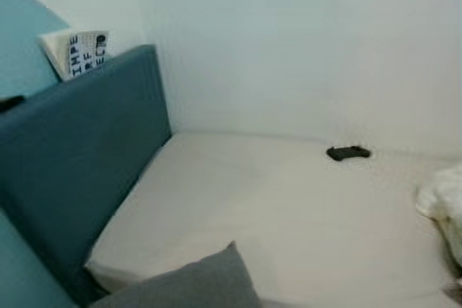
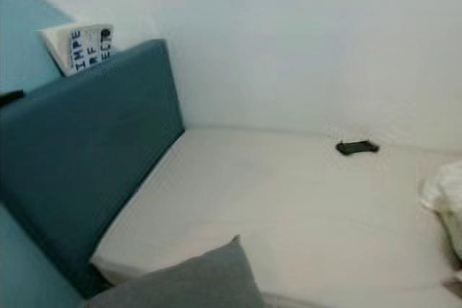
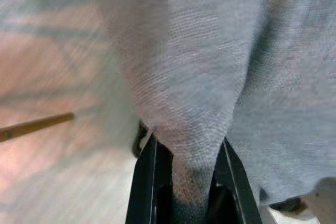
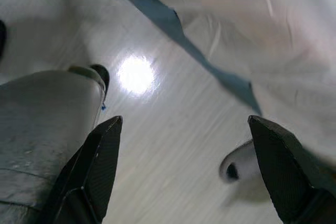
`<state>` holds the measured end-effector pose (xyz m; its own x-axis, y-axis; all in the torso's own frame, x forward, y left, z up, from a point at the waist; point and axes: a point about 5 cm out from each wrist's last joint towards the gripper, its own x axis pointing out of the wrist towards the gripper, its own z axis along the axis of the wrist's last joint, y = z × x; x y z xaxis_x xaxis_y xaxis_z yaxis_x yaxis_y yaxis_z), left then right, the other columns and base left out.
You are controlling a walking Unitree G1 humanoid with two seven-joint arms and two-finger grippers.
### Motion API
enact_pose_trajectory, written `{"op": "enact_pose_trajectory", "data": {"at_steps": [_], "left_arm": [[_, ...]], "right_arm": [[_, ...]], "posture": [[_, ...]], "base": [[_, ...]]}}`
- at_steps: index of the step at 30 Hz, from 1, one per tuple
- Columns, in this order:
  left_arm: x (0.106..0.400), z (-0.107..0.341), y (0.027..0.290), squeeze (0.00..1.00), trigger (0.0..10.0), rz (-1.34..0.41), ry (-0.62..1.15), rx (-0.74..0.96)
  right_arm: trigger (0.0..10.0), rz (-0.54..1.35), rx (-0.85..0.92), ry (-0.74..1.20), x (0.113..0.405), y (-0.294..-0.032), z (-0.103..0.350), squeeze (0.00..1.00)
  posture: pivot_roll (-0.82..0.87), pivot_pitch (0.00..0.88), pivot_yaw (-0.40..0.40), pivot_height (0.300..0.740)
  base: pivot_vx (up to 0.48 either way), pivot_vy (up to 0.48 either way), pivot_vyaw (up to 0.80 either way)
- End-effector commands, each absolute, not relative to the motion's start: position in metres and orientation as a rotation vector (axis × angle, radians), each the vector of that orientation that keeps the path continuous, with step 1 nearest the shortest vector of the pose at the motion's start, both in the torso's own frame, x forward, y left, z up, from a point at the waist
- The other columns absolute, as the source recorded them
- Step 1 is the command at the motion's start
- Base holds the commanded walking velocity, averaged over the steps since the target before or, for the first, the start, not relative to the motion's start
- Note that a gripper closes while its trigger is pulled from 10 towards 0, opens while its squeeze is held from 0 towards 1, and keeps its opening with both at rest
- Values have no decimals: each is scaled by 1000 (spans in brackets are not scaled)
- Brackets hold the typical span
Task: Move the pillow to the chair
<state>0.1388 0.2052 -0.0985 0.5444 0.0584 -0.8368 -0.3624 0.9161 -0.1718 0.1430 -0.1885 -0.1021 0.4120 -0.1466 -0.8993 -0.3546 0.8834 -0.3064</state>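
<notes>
A grey pillow [image 1: 195, 283] pokes one corner up at the bottom edge of the eye views, in front of the white bed [image 1: 289, 207]. In the left wrist view my left gripper [image 3: 190, 182] is shut on a fold of the grey pillow [image 3: 210, 61], with the cloth pinched between its two black fingers [image 3: 144, 182]. My right gripper [image 4: 189, 166] hangs open over a pale glossy floor [image 4: 173, 145], with nothing between its fingers.
A teal headboard [image 1: 79, 149] stands at the bed's left, with a white printed item [image 1: 79, 52] on top of it. A small black object [image 1: 348, 153] lies near the wall. Crumpled white bedding [image 1: 444, 207] sits at the right edge.
</notes>
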Motion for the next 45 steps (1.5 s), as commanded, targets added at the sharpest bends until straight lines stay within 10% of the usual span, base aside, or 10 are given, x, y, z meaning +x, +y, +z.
{"op": "enact_pose_trajectory", "data": {"at_steps": [1, 45], "left_arm": [[137, -98, 211, 0, 10000, 265, 976, -325], [140, -100, 187, 0, 10000, 131, 969, -447]], "right_arm": [[10000, 185, -480, 1153, 141, -176, -104, 0], [10000, 167, -412, 1131, 145, -175, -103, 0]], "posture": [[-75, 28, -9, 740], [-92, 27, -6, 740]], "base": [[0, 0, 800], [0, 0, 800]]}}
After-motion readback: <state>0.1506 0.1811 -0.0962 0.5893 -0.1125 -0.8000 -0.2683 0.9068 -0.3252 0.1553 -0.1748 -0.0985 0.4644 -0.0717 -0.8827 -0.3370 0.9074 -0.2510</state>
